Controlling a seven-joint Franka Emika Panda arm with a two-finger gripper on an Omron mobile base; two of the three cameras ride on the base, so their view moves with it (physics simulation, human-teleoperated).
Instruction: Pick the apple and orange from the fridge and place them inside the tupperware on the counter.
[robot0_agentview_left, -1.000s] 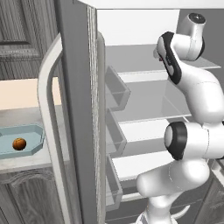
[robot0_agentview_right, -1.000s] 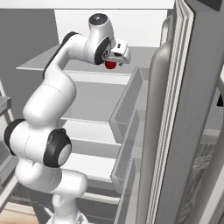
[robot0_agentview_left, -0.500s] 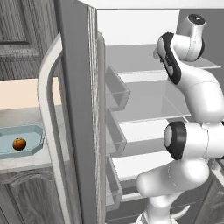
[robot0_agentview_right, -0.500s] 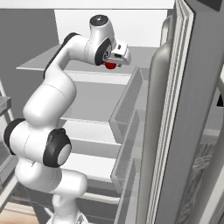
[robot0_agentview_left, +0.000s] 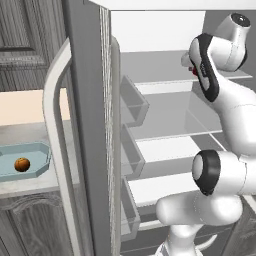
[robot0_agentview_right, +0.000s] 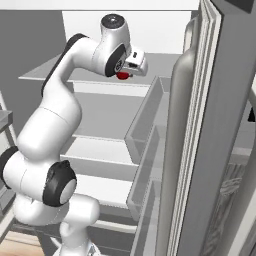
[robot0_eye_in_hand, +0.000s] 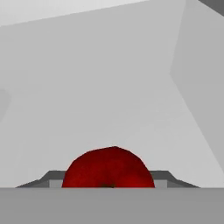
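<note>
Red apple (robot0_eye_in_hand: 108, 168), one; orange (robot0_agentview_left: 21, 164), one.

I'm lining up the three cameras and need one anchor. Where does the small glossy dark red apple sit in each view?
Left base view: a red sliver of the small glossy dark red apple at upper right, behind the white arm's wrist.
Right base view: upper centre, under the gripper, at top-shelf height.
Hand view: bottom centre, between the fingertips.
Shared landmark: the white interior of the tall grey fridge.
</note>
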